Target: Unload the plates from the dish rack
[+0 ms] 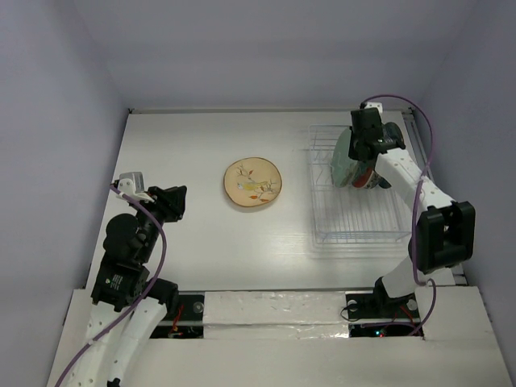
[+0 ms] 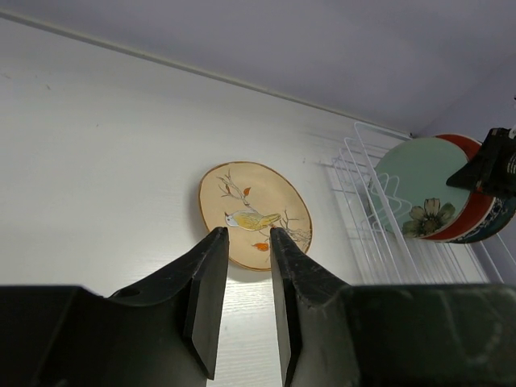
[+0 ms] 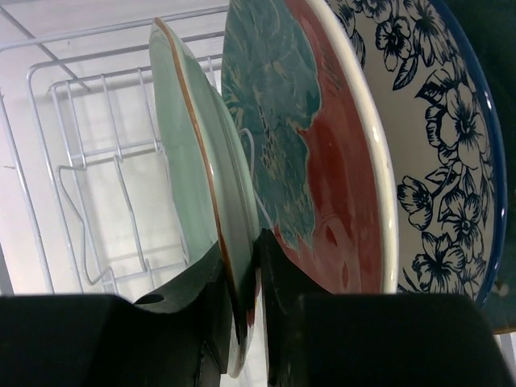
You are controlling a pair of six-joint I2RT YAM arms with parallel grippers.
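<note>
Over on the right side of the desk (image 1: 193, 137), the right hand (image 3: 242, 251) reaches down into the far end of the dish rack (image 1: 355, 227). Its two fingers (image 3: 197, 310) are pinched onto the rim of the mint green plate (image 3: 189, 153), one on the face and one behind, with the brown edge of the plate running down between them. That plate stands on edge in the rack's slots, foremost of the group. Close behind it stands the red plate (image 3: 330, 185) with its teal flower, and behind that the white plate with blue flowers (image 3: 431, 161) around its rim. All three lean together at the far end of the rack, while the near slots stand bare.

The tan plate (image 1: 253, 182), painted with a small bird on a twig, lies flat near the middle of the desk, well apart from the rack.

The left hand (image 2: 247, 240) hangs above the left part of the desk, pointing toward the tan plate without touching it. Its fingers stand a narrow gap apart, and nothing is between them.
</note>
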